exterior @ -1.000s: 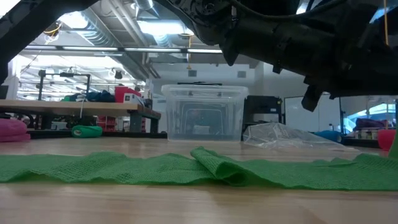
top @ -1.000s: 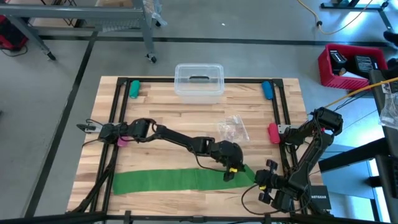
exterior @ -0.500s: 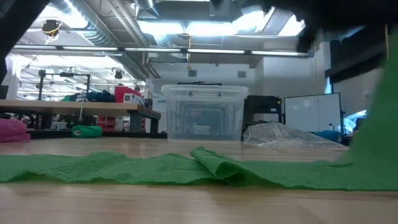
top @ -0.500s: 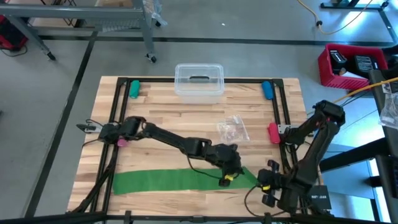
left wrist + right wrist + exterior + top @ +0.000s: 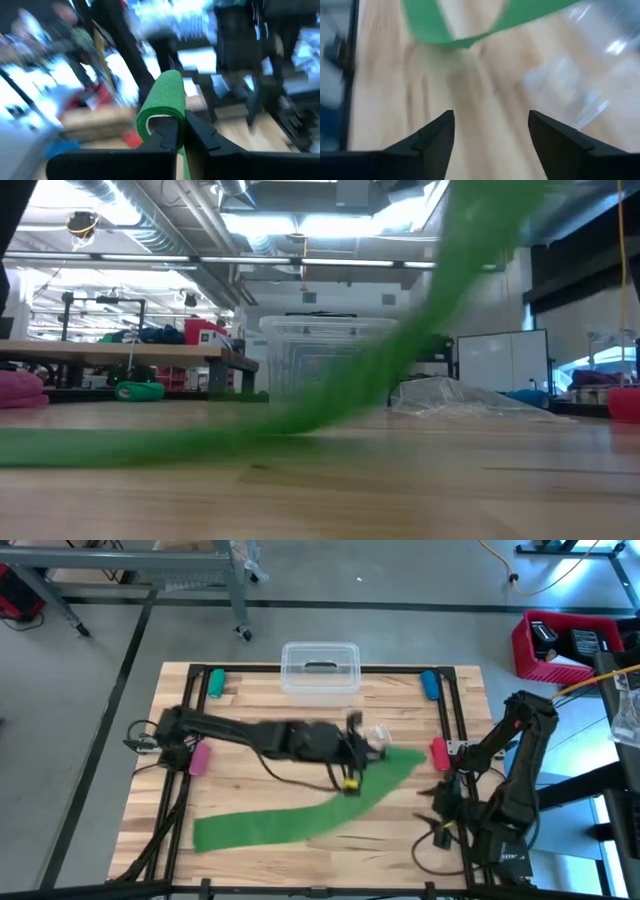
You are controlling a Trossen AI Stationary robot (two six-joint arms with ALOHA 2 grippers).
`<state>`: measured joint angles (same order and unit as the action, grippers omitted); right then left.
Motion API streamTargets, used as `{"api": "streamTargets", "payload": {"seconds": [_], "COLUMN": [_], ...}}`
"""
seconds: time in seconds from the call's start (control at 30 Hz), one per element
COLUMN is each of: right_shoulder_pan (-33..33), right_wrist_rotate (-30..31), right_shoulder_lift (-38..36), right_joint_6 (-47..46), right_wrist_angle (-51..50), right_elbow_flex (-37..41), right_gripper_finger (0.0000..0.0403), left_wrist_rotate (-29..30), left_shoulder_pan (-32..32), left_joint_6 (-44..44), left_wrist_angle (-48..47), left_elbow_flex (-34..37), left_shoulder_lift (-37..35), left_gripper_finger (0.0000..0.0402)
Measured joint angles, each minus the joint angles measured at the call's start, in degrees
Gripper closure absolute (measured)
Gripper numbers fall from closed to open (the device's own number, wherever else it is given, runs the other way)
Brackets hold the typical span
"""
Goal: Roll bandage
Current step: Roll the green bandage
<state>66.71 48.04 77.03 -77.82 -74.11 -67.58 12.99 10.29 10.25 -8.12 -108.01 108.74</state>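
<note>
A wooden table (image 5: 300, 720) seen from above, with two dark robot arms. The bandage (image 5: 300, 815), a long bright green fabric strip, runs diagonally: its left end lies flat near the table's near left, and the strip rises to the right and farther back, toward the table's middle. The left gripper (image 5: 352, 755), reaching from the left side to mid-table, is pinched tight on the strip's right end, holding it lifted off the wood. In the left wrist view the fabric folds over the closed fingertips (image 5: 170, 137) in a loop. In the low view the strip sweeps up from the tabletop toward the upper right, blurred.

The right gripper (image 5: 437, 815) sits near the table's near right edge, apart from the bandage, its fingers (image 5: 435, 137) spread wide and holding nothing.

A clear plastic box (image 5: 320, 670) stands at the far edge, and a crumpled clear bag (image 5: 378, 735) lies just beside the left gripper.
</note>
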Motion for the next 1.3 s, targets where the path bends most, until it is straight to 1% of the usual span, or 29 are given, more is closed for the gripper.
{"api": "streamTargets", "payload": {"seconds": [0.03,0.13,0.23,0.37,0.43,0.5,0.57,0.7,0.83,0.93,1.0,1.13,1.23,1.3], "right_shoulder_pan": [0.1,0.0,-3.1,-7.6,-9.7,-11.5,-13.0,-16.6,-20.6,-24.5,-27.2,-31.3,-33.5,-33.9], "right_wrist_rotate": [3.6,11.7,18.7,20.5,20.5,20.3,18.7,13.4,4.7,-4.7,-8.1,-9.2,-9.8,-10.1], "right_shoulder_lift": [-0.6,-3.0,-4.7,-6.2,-6.0,-6.0,-5.8,-5.8,-5.7,-5.7,-5.7,-5.9,-6.9,-7.7], "right_joint_6": [-0.2,-1.4,-2.8,-4.1,-4.1,-2.0,3.6,16.1,29.7,39.6,44.1,51.8,56.4,59.5], "right_wrist_angle": [-1.0,-1.9,-0.1,5.4,10.3,16.3,24.2,37.7,47.1,54.7,59.6,65.4,70.5,72.7], "right_elbow_flex": [0.4,3.8,8.4,15.2,18.2,20.7,22.9,25.4,26.2,27.4,28.0,28.7,28.7,28.7], "right_gripper_finger": [0.0150,0.0156,0.0163,0.0166,0.0166,0.0166,0.0166,0.0166,0.0166,0.0166,0.0166,0.0166,0.0166,0.0166], "left_wrist_rotate": [1.2,3.9,4.7,5.0,5.1,5.1,5.0,4.9,4.9,4.9,4.8,4.8,5.2,6.9], "left_shoulder_pan": [0.0,-0.9,-1.9,-4.2,-5.5,-6.5,-6.8,-7.7,-7.7,-7.2,-7.2,-6.5,-5.2,-4.0], "left_joint_6": [1.0,3.7,6.9,10.2,11.6,13.0,13.8,14.4,14.5,14.7,15.4,15.4,18.0,19.8], "left_wrist_angle": [-0.1,1.1,1.9,5.4,6.4,7.0,7.0,7.4,6.7,5.4,5.2,5.3,5.6,5.6], "left_elbow_flex": [0.0,0.0,0.1,0.1,0.1,0.1,0.2,0.1,0.1,0.1,0.1,0.1,0.1,-0.1], "left_shoulder_lift": [-1.2,-4.1,-6.3,-8.5,-9.1,-9.1,-9.5,-10.4,-10.3,-10.5,-11.4,-14.4,-16.6,-17.4], "left_gripper_finger": [0.0399,0.0397,0.0396,0.0399,0.0397,0.0395,0.0394,0.0397,0.0394,0.0391,0.0390,0.0390,0.0390,0.0389]}}
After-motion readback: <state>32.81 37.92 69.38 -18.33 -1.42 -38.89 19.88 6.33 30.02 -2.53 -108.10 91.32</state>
